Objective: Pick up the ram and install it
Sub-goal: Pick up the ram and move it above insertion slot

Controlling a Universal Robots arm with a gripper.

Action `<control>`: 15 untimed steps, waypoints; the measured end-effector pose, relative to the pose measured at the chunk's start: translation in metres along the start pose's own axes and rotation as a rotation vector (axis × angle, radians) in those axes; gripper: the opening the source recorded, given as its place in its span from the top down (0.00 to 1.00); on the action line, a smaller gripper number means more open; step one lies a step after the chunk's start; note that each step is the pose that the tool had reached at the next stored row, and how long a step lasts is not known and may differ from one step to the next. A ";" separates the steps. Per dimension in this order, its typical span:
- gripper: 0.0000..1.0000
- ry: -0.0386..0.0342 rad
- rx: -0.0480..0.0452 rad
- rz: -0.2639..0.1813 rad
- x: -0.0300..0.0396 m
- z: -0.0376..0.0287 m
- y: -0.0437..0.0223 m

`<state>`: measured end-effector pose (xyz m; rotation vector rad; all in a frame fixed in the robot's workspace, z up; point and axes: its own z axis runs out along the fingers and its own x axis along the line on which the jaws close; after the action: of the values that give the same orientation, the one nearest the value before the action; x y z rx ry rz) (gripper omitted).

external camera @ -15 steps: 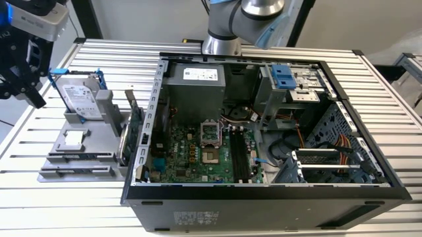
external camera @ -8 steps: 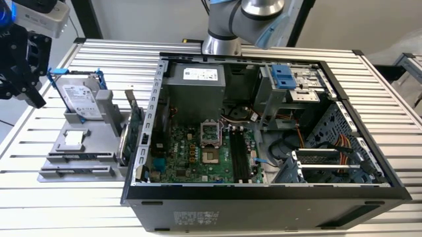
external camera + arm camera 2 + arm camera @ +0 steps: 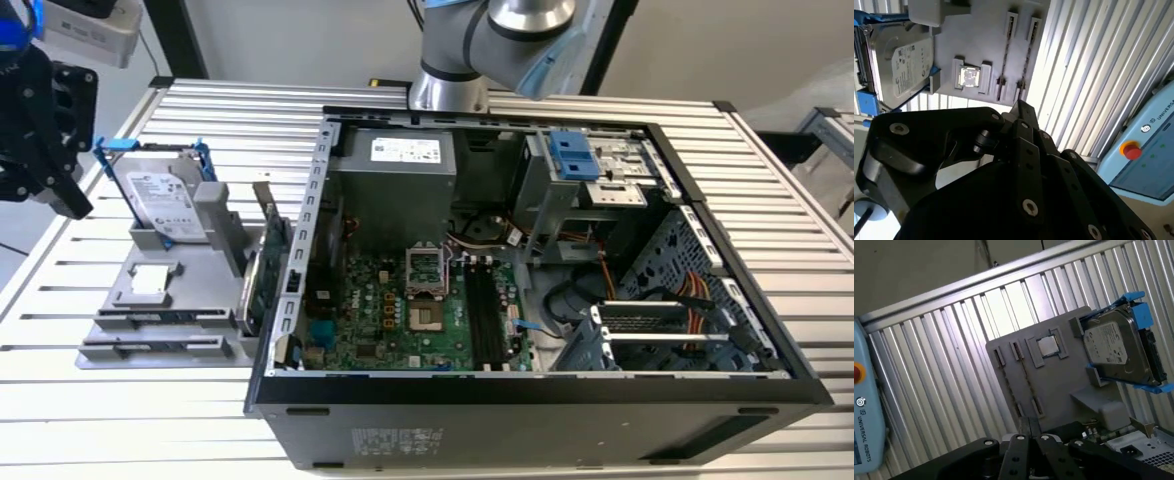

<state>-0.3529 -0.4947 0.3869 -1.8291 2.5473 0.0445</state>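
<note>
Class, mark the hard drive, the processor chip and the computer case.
hard drive [image 3: 167, 200]: exterior view, labelled face.
processor chip [image 3: 1047, 346]: first wrist view, metal top.
computer case [image 3: 534, 425]: exterior view, dark outer wall.

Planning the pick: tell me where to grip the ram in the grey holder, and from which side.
Probably mid-length on the ram, along its exposed long top edge, pinching its two flat faces from straight above. It stands on edge in the grey holder, ends in clips, so ends and lower edge look blocked.

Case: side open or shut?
Open. In the exterior view the case has no panel on its upward side, and the motherboard inside lies exposed.
</note>
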 end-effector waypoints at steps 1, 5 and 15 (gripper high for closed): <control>1.00 0.0002 -0.0002 -0.015 0.0000 0.0000 0.0000; 1.00 0.0017 -0.0014 -0.097 0.0000 0.0000 0.0000; 1.00 0.0048 -0.0042 -0.271 0.0000 0.0001 0.0000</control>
<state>-0.3529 -0.4947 0.3869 -2.1583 2.2786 0.0440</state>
